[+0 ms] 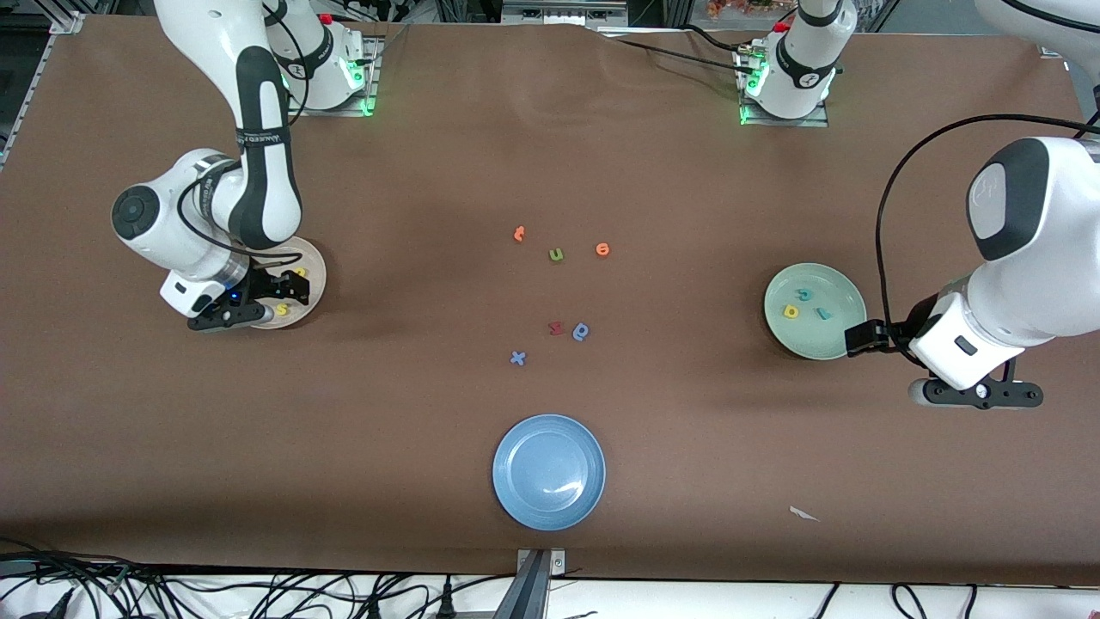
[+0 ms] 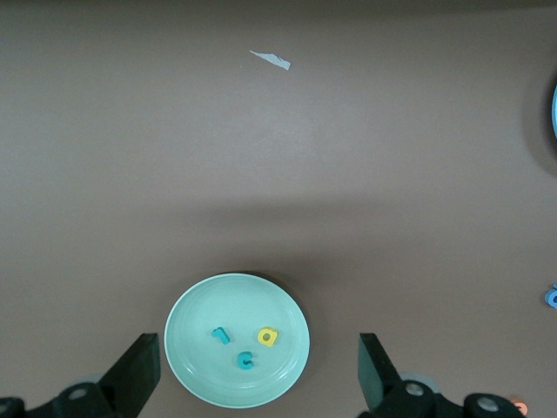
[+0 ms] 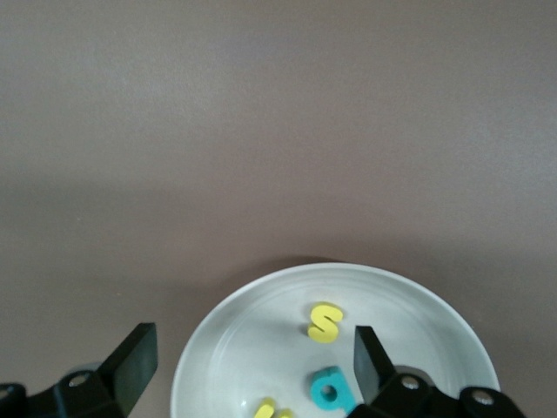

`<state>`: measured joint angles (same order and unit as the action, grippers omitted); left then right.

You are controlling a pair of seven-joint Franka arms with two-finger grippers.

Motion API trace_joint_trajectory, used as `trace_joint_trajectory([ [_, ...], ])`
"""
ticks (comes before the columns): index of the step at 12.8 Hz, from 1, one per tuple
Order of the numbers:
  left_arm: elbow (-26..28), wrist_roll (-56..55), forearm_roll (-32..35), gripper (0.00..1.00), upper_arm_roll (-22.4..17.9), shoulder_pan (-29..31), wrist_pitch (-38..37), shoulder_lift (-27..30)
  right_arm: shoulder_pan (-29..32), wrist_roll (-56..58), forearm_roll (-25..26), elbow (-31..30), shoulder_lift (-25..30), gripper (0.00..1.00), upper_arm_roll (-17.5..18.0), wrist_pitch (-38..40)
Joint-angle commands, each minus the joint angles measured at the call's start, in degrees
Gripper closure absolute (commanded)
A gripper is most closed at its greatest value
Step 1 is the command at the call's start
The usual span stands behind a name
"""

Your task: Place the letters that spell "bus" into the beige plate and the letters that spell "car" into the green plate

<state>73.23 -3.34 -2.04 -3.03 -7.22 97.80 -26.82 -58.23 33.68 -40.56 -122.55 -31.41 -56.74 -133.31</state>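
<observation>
right wrist view, right gripper (image 3: 248,370) spread wide, empty, over beige plate (image 3: 218,348), left gripper (image 2: 259,379) spread, empty

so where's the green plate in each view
front view: the green plate lies at the left arm's end of the table, holding three letters.
left wrist view: the same plate shows between the left gripper's open jaws.
right wrist view: not in it; that one is the beige plate.
shared landmark: the white paper scrap, in the front and left wrist views.
</observation>
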Motion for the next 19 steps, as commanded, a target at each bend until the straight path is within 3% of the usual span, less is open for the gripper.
trace_joint_trajectory([
  [1, -0.4, -0.1, -1.3, 0.00, -0.4, -0.4, -0.9, 0.5, 0.0, -7.1, 6.2, 9.6, -2.0, 0.00, -3.0, 11.9],
  [5, -0.4, 0.0, -1.3, 0.00, -0.5, -0.4, -0.9, 0.5, 1.0, -10.1, 11.7, 20.2, -2.1, 0.00, -6.3, 24.2],
  [8, -0.4, 0.0, -1.3, 0.00, -0.5, -0.4, -0.9, 0.5, 2.8, -12.9, 13.6, 27.4, -2.3, 0.00, -6.0, 30.6],
  [9, -0.4, 0.0, -1.3, 0.00, -0.5, -0.4, -0.9, 0.5, 4.3, -15.4, 14.7, 28.6, -1.6, 0.00, -4.0, 31.0],
  [10, -0.4, 0.0, -1.3, 0.00, -0.5, -0.4, -0.9, 0.5, 8.6, -17.8, 17.1, 29.8, 0.9, 0.00, 1.8, 31.6],
  [13, -0.4, 0.0, -1.3, 0.00, -0.5, -0.4, -0.9, 0.5, 28.5, -28.1, 33.8, 33.0, 10.4, 0.00, 27.6, 33.5],
  [17, -0.4, 0.0, -1.4, 0.00, -0.5, -0.4, -0.9, 0.5, 46.3, -28.9, 39.0, 36.4, 15.4, 0.00, 46.9, 40.0],
  [19, -0.4, 0.0, -1.3, 0.00, -0.5, -0.4, -0.9, 0.5, 50.0, -29.0, 39.6, 37.0, 17.9, 0.00, 50.4, 42.5],
])
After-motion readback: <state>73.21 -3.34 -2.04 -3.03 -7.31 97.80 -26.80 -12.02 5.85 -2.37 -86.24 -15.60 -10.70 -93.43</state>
